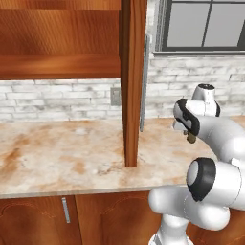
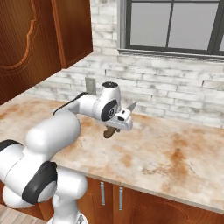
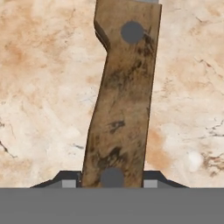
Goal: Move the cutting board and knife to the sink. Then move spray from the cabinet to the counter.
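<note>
Hand view: knife (image 3: 122, 96) held lengthwise up the middle of the frame, brown wooden handle with two dark rivets, one near the top, one at the bottom edge between the finger tips (image 3: 68, 179). Fingers closed on the handle from both sides, dark tips just peeking out left and right of it. A sliver of grey blade at the very top of the frame. Behind the knife, beige counter (image 3: 39, 87) with rusty blotches.

Right base view: gripper (image 2: 119, 121) at centre frame, above the counter (image 2: 175, 153), clamped on the knife (image 2: 117, 124); brown handle end poking out lower left of the hand, grey blade tip pointing toward the upper right, knife tilted and lifted clear of the worktop. White arm curving in from the lower left. Reddish-brown cabinet (image 2: 70, 30) in the upper left, window along the top right, white brick wall behind, grey wall outlet just left of the hand.

Left base view: gripper (image 1: 190, 136) at right of centre, seen from behind, a small brown piece of the knife (image 1: 191, 139) showing below the hand. Cabinet (image 1: 62, 43) filling the upper left, door swung open edge-on at centre with its long silver bar handle (image 1: 144, 81); plank shelves visible inside. Counter (image 1: 57, 153) across the middle, low arched-panel doors below it.
</note>
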Controlling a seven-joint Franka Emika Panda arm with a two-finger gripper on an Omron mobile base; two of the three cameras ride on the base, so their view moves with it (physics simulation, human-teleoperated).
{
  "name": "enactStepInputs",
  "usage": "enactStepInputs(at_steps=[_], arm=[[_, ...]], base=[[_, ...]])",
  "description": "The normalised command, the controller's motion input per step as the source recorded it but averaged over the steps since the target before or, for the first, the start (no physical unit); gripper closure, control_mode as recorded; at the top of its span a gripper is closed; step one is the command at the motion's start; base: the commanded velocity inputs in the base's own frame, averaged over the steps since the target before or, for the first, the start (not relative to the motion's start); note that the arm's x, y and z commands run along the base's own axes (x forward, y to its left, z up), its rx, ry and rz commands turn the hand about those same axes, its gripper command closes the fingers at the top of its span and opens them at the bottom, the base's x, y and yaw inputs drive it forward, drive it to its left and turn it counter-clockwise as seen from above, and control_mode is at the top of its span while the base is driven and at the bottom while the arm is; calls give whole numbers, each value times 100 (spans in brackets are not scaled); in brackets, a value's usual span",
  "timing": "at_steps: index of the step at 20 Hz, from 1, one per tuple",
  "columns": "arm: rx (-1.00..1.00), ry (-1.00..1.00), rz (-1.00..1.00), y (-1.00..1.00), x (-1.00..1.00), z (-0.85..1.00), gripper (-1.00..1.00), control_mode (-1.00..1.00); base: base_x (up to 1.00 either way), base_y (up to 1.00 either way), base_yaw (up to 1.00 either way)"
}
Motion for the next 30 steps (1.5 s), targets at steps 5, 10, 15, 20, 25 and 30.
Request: enactStepInputs(at_steps=[5,10,15,20,25,30], arm=[[-3,-10,0,3,-35,28,100,-100],[-2,-3,0,5,-20,15,100,-100],[0,0,0,0,0,0,100,100],[0,0,0,0,0,0,100,100],[0,0,0,0,0,0,100,100],[0,0,0,0,0,0,100,100]], base=[[0,0,0],[0,0,0],[0,0,0],[-4,0,0],[-37,-2,0],[-57,-11,0]])
